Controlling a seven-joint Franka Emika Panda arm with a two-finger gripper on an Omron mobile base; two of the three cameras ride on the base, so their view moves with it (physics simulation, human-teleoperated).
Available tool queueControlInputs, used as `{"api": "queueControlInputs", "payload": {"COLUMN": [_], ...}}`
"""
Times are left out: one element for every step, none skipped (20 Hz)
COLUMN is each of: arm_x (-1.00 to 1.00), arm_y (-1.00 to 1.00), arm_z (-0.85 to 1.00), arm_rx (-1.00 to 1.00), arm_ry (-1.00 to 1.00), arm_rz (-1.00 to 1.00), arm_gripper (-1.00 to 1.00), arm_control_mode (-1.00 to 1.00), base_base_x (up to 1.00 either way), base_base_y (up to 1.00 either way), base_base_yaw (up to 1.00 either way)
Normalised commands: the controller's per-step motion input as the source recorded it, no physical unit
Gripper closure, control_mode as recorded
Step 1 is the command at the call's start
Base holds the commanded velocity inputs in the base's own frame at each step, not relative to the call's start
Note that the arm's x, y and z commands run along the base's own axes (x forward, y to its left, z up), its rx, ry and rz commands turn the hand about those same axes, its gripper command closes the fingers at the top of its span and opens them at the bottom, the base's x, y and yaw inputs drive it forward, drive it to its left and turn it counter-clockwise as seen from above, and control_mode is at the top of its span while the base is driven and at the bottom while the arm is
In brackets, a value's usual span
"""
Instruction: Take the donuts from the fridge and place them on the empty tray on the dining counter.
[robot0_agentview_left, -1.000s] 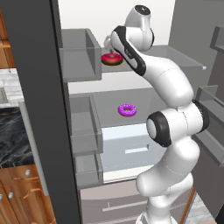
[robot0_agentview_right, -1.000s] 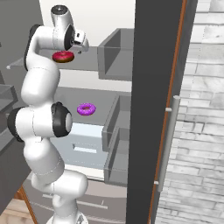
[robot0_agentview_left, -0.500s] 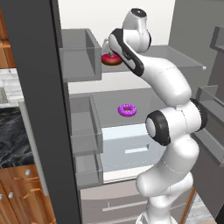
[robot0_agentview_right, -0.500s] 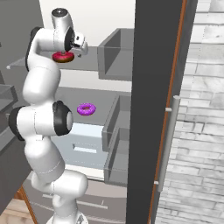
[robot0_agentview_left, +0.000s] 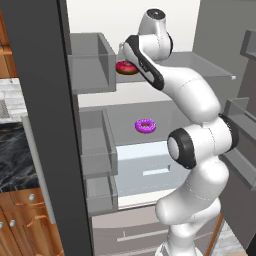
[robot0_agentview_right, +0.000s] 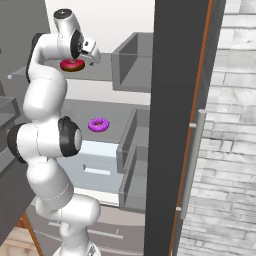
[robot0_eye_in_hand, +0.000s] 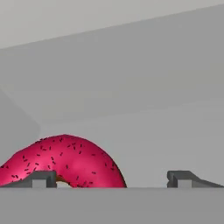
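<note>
Red-pink donut (robot0_eye_in_hand: 63, 162): lies flat on the fridge's upper shelf (robot0_agentview_left: 210, 67), sprinkled.
Purple donut (robot0_agentview_left: 145, 125): one shelf below.
Gripper (robot0_eye_in_hand: 113, 178): jaws spread wide, empty; left fingertip (robot0_eye_in_hand: 39, 178) overlaps the ring, right tip on bare shelf.
Advice: shift left until the fingers straddle the donut, then close gently.

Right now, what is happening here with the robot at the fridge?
The white arm is reaching into the open fridge to fetch donuts. Its gripper is open at the upper shelf, right at the red-pink donut, which lies flat on the shelf and is not gripped yet; in the hand view the donut sits toward one fingertip, not centred between them. The purple donut lies on the shelf below, untouched.
</note>
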Motion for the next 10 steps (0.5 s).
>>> {"api": "queueControlInputs", "payload": {"arm_x": [-0.49,-0.42,-0.38,-0.32,-0.19,0.00,0.00,0.00,0.00,0.00], "arm_y": [0.00,0.00,0.00,0.00,0.00,0.00,0.00,0.00,0.00,-0.01], "arm_z": [0.00,0.00,0.00,-0.01,-0.07,-0.16,-0.21,-0.26,-0.31,-0.35], "arm_rx": [0.00,0.00,0.00,0.00,0.00,0.00,0.00,0.00,0.00,0.00], "arm_ry": [0.00,0.00,0.00,0.00,0.00,0.01,0.00,0.00,0.00,0.03], "arm_rz": [-0.15,-0.13,-0.11,-0.10,-0.10,-0.10,-0.09,-0.07,-0.06,-0.06], "arm_gripper": [-1.00,-1.00,-1.00,-1.00,-1.00,-1.00,-1.00,-1.00,-1.00,-1.00], "arm_control_mode": [-1.00,-1.00,-1.00,-1.00,-1.00,-1.00,-1.00,-1.00,-1.00,-1.00], "base_base_x": [0.00,0.00,0.00,0.00,0.00,0.00,0.00,0.00,0.00,0.00], "base_base_y": [0.00,0.00,0.00,0.00,0.00,0.00,0.00,0.00,0.00,0.00], "base_base_yaw": [0.00,0.00,0.00,0.00,0.00,0.00,0.00,0.00,0.00,0.00]}}
